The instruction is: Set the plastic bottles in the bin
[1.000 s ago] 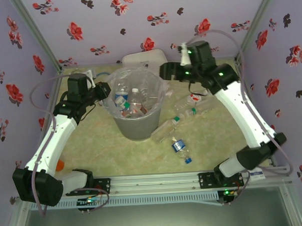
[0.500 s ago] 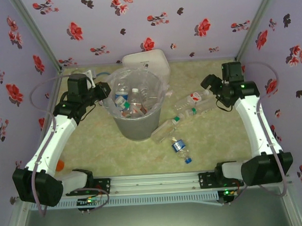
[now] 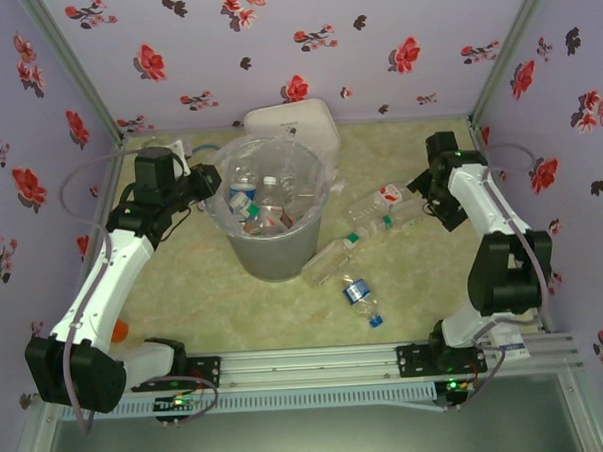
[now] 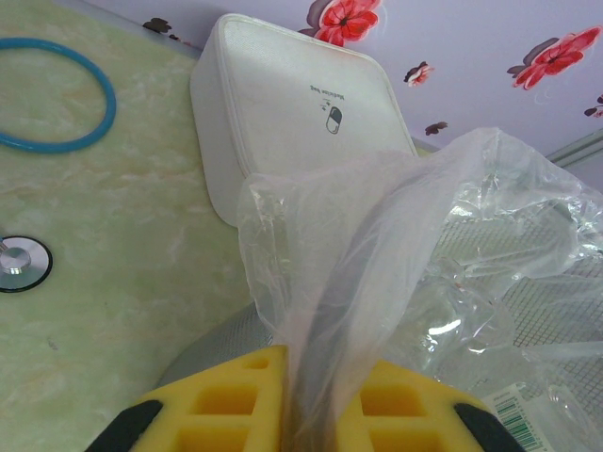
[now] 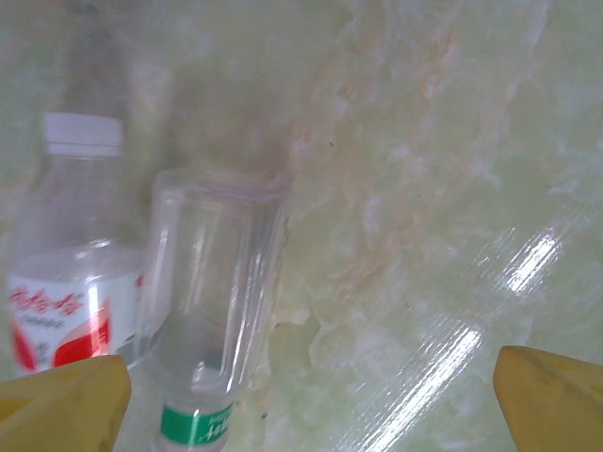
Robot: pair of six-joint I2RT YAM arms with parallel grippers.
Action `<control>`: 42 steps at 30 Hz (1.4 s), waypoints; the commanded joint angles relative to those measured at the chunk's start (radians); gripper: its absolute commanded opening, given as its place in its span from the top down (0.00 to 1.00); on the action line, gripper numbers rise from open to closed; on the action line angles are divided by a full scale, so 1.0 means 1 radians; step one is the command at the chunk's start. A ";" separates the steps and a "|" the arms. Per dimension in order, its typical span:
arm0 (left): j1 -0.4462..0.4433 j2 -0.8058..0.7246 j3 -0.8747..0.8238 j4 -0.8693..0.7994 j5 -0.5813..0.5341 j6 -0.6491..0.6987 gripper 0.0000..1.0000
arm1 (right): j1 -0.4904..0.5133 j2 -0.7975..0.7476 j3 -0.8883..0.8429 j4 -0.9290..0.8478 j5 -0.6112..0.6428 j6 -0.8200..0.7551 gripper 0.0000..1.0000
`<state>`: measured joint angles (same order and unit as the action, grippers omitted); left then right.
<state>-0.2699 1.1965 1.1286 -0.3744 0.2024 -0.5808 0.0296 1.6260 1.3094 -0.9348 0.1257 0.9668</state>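
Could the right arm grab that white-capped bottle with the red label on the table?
Probably yes. The right gripper is open near the white-capped bottle, nothing covering it. A green-labelled bottle lying right beside it may crowd one finger.

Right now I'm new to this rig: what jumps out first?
The grey bin mid-table, bottles already inside, with the left hand shut on its clear liner. Right of it loose bottles lie on the table, the right hand open above two of them.
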 commanded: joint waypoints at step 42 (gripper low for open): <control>0.003 0.031 -0.050 -0.069 -0.004 0.024 0.87 | -0.034 0.218 -0.063 0.244 -0.092 0.072 0.13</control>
<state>-0.2672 1.1984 1.1275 -0.3733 0.2028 -0.5812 0.0017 1.8664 1.2690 -0.6792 0.0254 1.0405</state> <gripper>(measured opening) 0.147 0.883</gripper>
